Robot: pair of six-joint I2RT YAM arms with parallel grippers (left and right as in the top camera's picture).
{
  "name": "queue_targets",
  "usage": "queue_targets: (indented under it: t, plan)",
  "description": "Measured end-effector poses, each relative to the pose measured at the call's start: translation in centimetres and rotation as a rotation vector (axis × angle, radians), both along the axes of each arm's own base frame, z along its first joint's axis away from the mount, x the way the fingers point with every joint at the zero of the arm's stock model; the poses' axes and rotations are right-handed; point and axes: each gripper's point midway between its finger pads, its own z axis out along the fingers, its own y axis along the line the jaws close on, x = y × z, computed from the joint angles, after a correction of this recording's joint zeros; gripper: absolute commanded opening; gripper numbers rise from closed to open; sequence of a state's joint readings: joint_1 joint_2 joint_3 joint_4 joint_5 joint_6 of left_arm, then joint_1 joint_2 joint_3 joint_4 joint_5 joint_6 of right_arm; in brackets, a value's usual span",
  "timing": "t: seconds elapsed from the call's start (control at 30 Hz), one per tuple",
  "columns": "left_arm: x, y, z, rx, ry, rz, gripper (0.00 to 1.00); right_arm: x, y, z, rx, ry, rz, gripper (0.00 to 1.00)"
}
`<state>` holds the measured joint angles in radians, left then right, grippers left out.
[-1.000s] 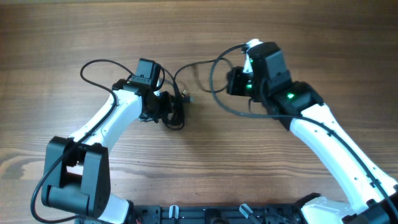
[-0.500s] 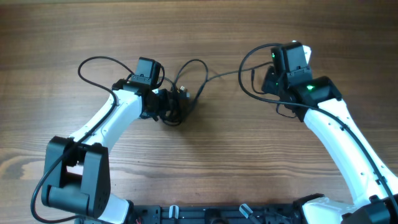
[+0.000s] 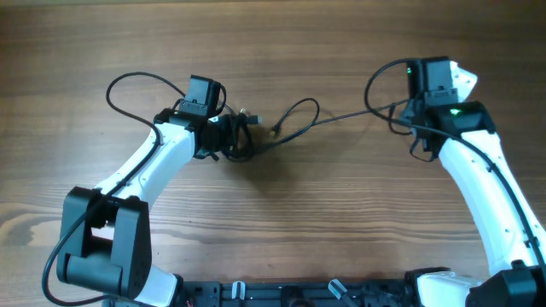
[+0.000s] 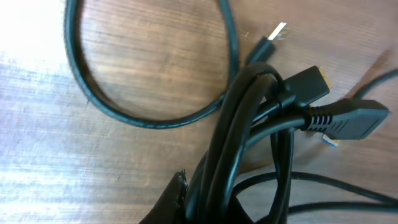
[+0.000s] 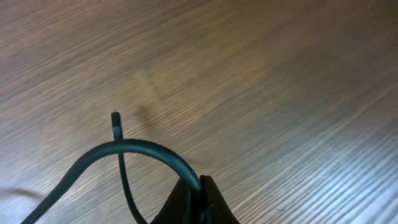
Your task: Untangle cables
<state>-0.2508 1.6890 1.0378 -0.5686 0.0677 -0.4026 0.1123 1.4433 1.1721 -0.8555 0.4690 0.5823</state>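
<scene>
Overhead view of a wooden table (image 3: 299,222) with two white robot arms holding tangled black cables (image 3: 243,136) stretched between them. The left gripper (image 3: 230,139), left of centre, is pressed together on the knotted bundle, with plug ends (image 4: 311,81) poking out just to its right. The right gripper (image 5: 194,185), far over on the right, pinches a single strand that runs from the bundle across the middle, with one small loop (image 3: 299,115) partway along. The loop (image 3: 128,94) left of the left arm is the arm's own cable. The step in hand appears to be freeing one cord from the knot. The next move likely calls for the right gripper to let go and take a new hold, minding that the small loop does not tighten.
</scene>
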Motion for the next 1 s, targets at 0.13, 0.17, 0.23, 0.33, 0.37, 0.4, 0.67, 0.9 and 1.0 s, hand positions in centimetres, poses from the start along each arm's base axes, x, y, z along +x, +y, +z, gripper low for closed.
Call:
queue_targets:
  t: [0.13,0.17,0.23,0.33,0.37,0.4,0.67,0.9,1.0]
  plan:
    - [1.5,-0.3,0.6,-0.010,-0.066,0.002,0.04,-0.3,-1.6,-0.3,0.032,0.000,-0.059,0.49]
    - [1.7,-0.4,0.7,-0.011,-0.078,0.005,0.04,-0.3,-1.6,-0.4,0.049,0.005,-0.053,0.58]
    - [2.3,-0.5,1.0,-0.019,-0.103,0.008,0.04,-0.1,-1.1,-0.6,0.090,0.006,-0.031,0.70]
    - [2.4,-0.7,1.1,-0.027,-0.109,0.005,0.04,0.3,0.5,-1.1,0.166,0.010,0.024,0.74]
    - [2.4,-0.7,1.1,-0.029,-0.109,0.005,0.04,0.5,1.1,-1.2,0.199,0.009,0.043,0.74]
    - [2.4,-0.7,1.1,-0.031,-0.109,0.004,0.04,0.7,1.9,-1.4,0.241,0.008,0.065,0.76]
    - [2.8,-0.9,1.7,-0.041,-0.132,0.002,0.04,1.6,10.1,-1.5,0.593,0.017,0.424,0.86]
    - [2.6,-0.9,1.6,-0.035,-0.129,-0.010,0.04,1.4,13.5,-1.9,0.737,0.046,0.565,0.86]
    - [2.6,-0.9,1.6,-0.034,-0.129,-0.012,0.04,1.5,14.6,-2.9,0.765,0.075,0.581,0.86]
